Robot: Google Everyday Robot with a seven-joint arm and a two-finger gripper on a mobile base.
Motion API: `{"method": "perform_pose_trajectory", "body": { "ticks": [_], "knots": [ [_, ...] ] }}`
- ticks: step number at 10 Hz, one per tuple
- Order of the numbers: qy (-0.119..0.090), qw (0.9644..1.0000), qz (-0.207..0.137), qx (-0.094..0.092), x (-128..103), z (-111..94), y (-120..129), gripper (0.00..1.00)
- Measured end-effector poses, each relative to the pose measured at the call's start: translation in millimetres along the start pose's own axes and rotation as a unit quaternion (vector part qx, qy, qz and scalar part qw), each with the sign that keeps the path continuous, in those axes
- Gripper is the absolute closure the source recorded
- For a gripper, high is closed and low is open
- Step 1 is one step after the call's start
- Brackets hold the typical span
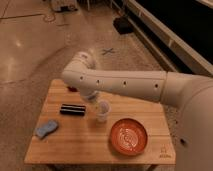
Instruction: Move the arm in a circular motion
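Camera view: the arm (125,85), cut off at the right edge, crosses the counter (75,147) and hides the stretch behind the white cup (102,111). The hand (94,98) appears just left of the cup's rim, half tucked under the arm. I cannot tell how far open it is.

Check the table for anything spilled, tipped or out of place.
Nothing stands out. The cup stands upright; the orange bowl, black bar and blue cloth lie flat on the table. The arm moves its gripper along well above the cup's height.
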Motion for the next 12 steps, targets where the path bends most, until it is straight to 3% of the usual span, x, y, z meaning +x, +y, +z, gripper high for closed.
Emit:
{"method": "perform_pose_trajectory", "body": {
  "ticks": [2, 5, 8, 10, 12],
  "knots": [
    [0.001, 1.0, -0.008, 0.001, -10.5, -4.6, 31.2, 0.35],
    [-0.009, 0.9998, 0.016, 0.001, 18.1, -3.3, 59.4, 0.35],
    [-0.028, 0.9961, 0.084, 0.0, 89.8, 6.1, 90.1, 0.35],
    [-0.04, 0.9904, 0.132, 0.003, 140.8, 10.5, 105.8, 0.35],
    [-0.055, 0.9815, 0.183, 0.005, 193.7, 20.4, 116.8, 0.35]
  ]
}}
